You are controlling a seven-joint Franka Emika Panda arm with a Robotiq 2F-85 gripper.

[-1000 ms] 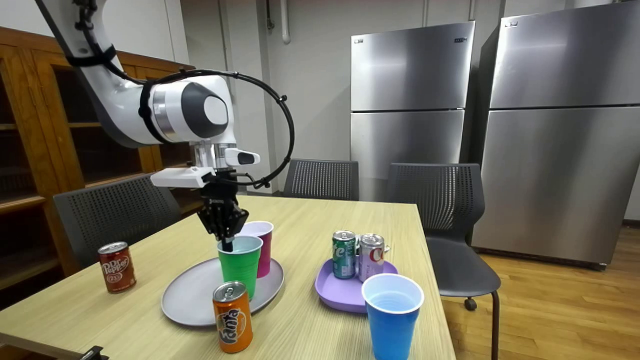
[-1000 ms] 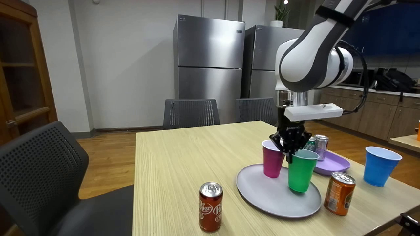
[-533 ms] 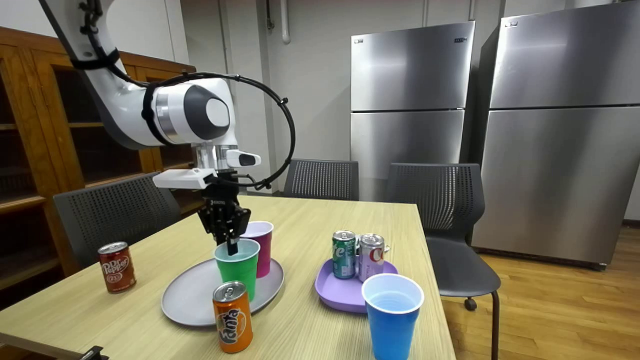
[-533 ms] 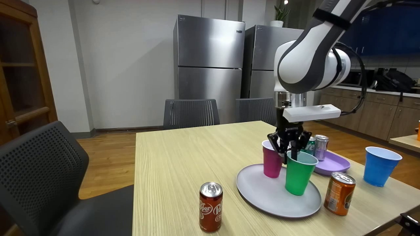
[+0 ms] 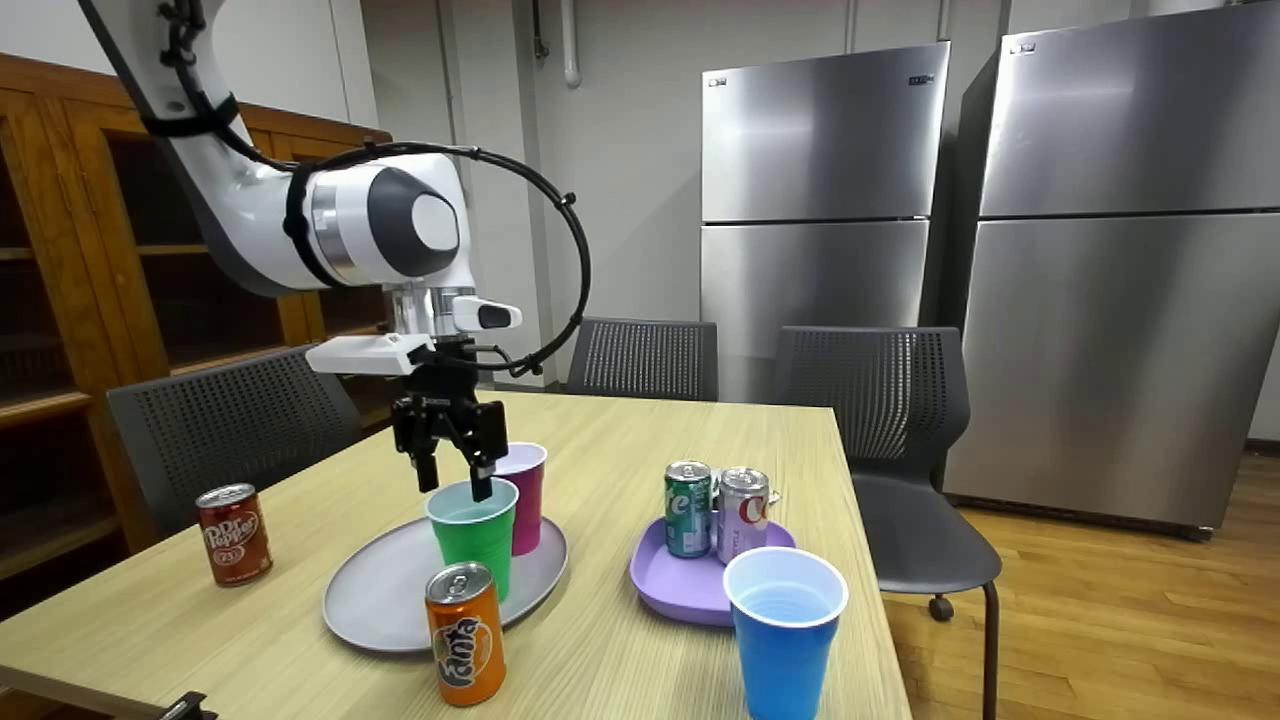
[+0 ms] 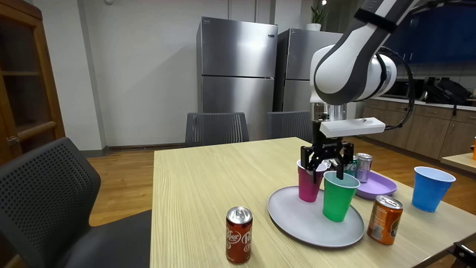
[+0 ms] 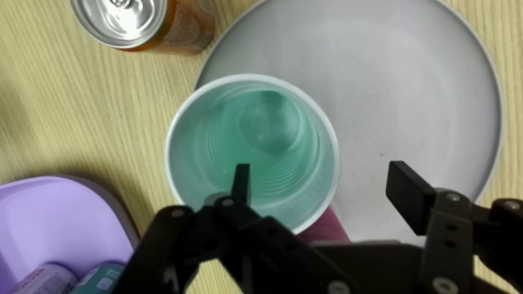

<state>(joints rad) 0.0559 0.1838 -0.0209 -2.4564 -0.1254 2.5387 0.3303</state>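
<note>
My gripper (image 5: 455,481) stands open above the green cup (image 5: 478,545), its two fingers apart with nothing gripped. In the wrist view one fingertip (image 7: 242,179) lies over the cup's mouth, while the opposite finger pad (image 7: 408,196) is outside the rim, over the grey plate (image 7: 392,81). Upright on that plate, the green cup has a pale inside that looks empty. Close beside it stands a pink cup (image 6: 308,188), also on the plate and partly hidden behind the gripper in both exterior views. Whether a finger touches the green rim I cannot tell.
An orange Fanta can (image 5: 465,640) stands right by the plate's edge. A Dr Pepper can (image 6: 239,236) is farther along the table. The purple tray (image 5: 690,600) holds a green can (image 5: 688,510) and a light purple can (image 5: 743,515). Near it is a blue cup (image 5: 785,640).
The jaws have spread from closed at the green cup's rim to wide apart, letting the cup go. The cup has shifted slightly on the plate; the arm has barely moved.
</note>
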